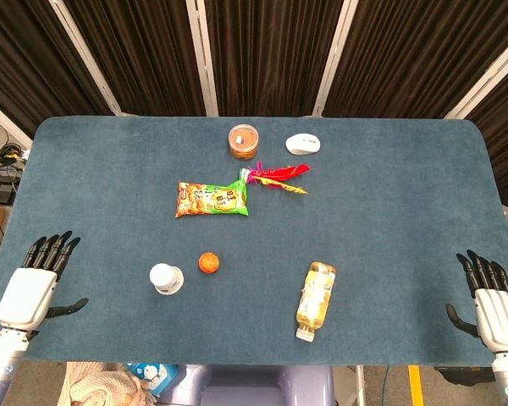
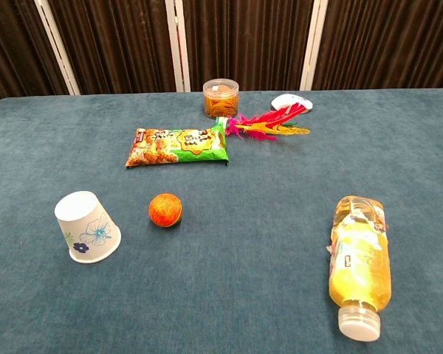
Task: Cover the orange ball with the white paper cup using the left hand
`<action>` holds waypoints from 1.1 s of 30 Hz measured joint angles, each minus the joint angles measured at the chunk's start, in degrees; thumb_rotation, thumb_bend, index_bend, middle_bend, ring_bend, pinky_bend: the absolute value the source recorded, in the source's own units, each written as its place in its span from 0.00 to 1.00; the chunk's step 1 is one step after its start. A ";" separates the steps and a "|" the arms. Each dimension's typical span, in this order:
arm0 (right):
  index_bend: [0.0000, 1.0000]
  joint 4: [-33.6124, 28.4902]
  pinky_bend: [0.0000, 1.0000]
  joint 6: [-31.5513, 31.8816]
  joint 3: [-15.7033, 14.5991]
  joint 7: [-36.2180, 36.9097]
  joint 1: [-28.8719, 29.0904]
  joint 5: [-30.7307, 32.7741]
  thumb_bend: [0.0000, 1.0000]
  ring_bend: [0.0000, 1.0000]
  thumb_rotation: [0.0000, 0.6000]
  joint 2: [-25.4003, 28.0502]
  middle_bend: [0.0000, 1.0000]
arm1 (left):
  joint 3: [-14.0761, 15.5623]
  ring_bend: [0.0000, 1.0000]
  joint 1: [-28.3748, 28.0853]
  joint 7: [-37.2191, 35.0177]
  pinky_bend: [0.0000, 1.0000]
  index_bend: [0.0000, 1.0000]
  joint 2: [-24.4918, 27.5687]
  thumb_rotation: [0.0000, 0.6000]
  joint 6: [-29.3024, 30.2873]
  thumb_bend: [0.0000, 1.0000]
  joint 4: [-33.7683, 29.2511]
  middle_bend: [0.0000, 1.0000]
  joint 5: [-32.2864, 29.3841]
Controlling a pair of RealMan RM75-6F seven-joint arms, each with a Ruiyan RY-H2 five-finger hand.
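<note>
The orange ball [image 1: 208, 263] [image 2: 165, 209] lies on the blue table near its front. Just left of it stands the white paper cup [image 1: 166, 278] [image 2: 86, 226], mouth down, with a blue flower print, a short gap between cup and ball. My left hand [image 1: 35, 286] hovers over the table's front left corner, fingers spread, holding nothing, well left of the cup. At the front right edge my right hand [image 1: 489, 296] also hovers with fingers apart and empty. Neither hand shows in the chest view.
A snack bag [image 1: 212, 200] [image 2: 179, 145] lies behind the ball. A feathered shuttlecock [image 1: 275, 178], a clear tub [image 1: 244, 141] and a white mouse [image 1: 303, 144] sit further back. A bottle of yellow drink [image 1: 314, 299] [image 2: 359, 265] lies at the front right.
</note>
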 measured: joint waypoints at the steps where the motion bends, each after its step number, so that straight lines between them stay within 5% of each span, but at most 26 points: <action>1: 0.00 0.00 0.03 -0.08 0.01 -0.08 0.03 0.06 0.35 0.00 1.00 -0.02 0.00 | -0.11 0.00 0.02 0.00 0.00 0.00 0.01 1.00 -0.22 0.08 0.01 0.00 -0.08; 15: 0.00 -0.61 0.03 -0.43 -0.14 -0.71 0.02 0.51 0.35 0.00 1.00 0.15 0.00 | -0.37 0.00 -1.95 2.38 0.01 0.00 0.48 1.00 -5.24 0.08 -1.53 0.00 1.36; 23: 0.00 -0.63 0.03 -0.79 -0.08 -0.86 0.13 0.94 0.35 0.00 1.00 0.09 0.00 | -1.63 0.15 -5.94 8.27 0.27 0.02 -0.32 1.00 -11.92 0.10 -6.07 0.14 0.43; 33: 0.00 -0.67 0.03 -0.47 -0.04 -0.07 -0.03 0.75 0.35 0.00 1.00 0.41 0.00 | -4.69 0.20 -10.52 17.03 0.31 0.08 -5.27 1.00 -19.12 0.14 -8.15 0.19 -8.98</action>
